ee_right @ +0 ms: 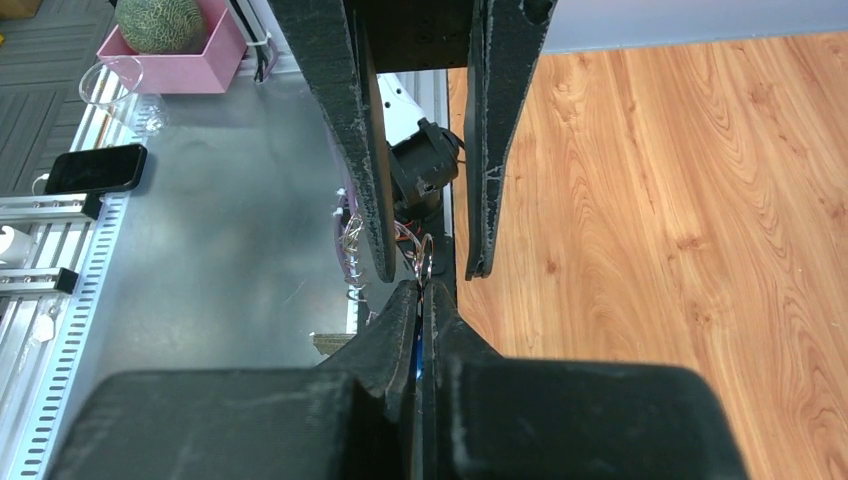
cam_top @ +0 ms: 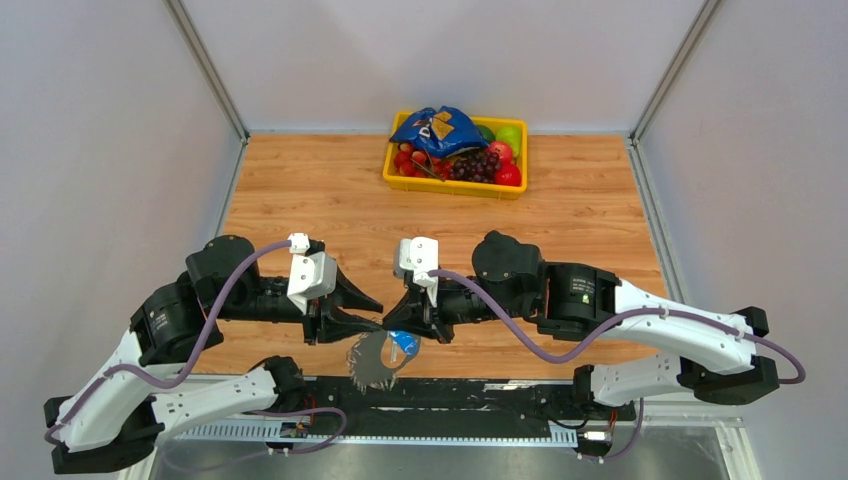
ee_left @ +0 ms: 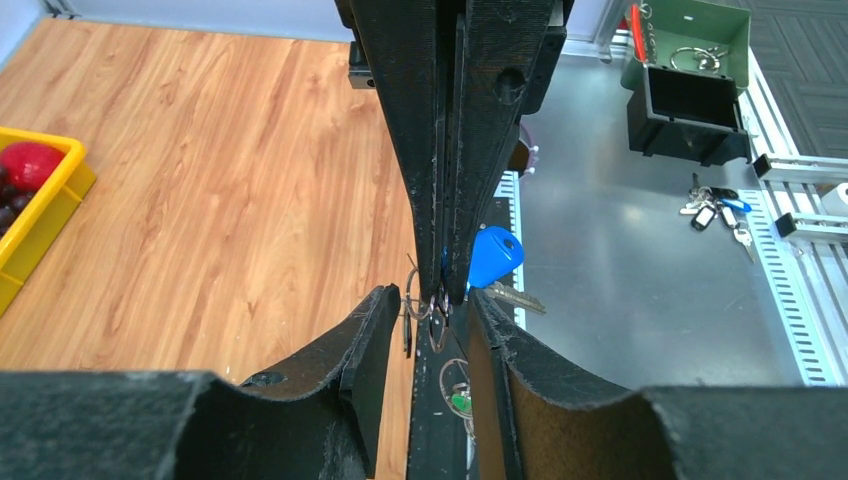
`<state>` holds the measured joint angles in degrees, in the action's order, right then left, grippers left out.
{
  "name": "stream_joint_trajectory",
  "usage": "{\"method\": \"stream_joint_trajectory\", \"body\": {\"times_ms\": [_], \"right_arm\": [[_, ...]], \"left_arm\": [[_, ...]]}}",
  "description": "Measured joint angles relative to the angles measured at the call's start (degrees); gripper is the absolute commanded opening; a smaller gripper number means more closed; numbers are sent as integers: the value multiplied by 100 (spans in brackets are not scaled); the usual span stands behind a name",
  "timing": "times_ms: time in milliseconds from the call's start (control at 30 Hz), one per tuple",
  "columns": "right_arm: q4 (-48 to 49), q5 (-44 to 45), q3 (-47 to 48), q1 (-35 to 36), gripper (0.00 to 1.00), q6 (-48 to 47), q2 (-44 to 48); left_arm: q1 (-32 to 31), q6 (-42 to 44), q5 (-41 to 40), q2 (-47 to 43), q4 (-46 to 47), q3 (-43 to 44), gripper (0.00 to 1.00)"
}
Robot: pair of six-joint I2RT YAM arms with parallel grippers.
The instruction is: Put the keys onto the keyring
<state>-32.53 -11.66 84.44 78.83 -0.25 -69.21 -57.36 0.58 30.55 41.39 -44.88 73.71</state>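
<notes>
The keyring (cam_top: 372,362), a grey hoop fringed with small silver keys, hangs just below both grippers at the table's near edge. My right gripper (cam_top: 397,322) is shut on a blue-headed key (cam_top: 405,345); the blue head (ee_left: 495,255) shows beside its fingers in the left wrist view, and a blue sliver shows between its shut fingers (ee_right: 423,290). My left gripper (cam_top: 366,316) is open, and its fingers (ee_left: 432,300) stand on either side of the right gripper's tips. Thin wire rings (ee_left: 422,305) sit at those tips. A green-headed key (ee_left: 460,402) hangs lower, between my left fingers.
A yellow basket (cam_top: 450,187) of fruit with a blue snack bag stands at the back centre. Off the wooden top, on the metal bench, are a green box (ee_left: 700,40), a black box (ee_left: 690,110), a loose key bunch (ee_left: 715,210), a pink box (ee_right: 170,45) and a phone (ee_right: 95,168).
</notes>
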Motion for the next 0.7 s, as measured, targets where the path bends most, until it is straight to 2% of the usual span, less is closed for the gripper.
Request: {"method": "stream_joint_trajectory", "body": {"times_ms": [267,467,567,700], "right_arm": [[-20,70,0,0,0,0,-2],[-46,92,-2,0,0,0,-2],[-101,109,0,0,0,0,-2],[-114,109,0,0,0,2,-2]], "left_arm": [[0,0,4,2,-11,2,34],[0,2,48,37,-17,2,20],[0,9,50,55,-48,2,3],[0,52,46,68,-70,11,0]]}}
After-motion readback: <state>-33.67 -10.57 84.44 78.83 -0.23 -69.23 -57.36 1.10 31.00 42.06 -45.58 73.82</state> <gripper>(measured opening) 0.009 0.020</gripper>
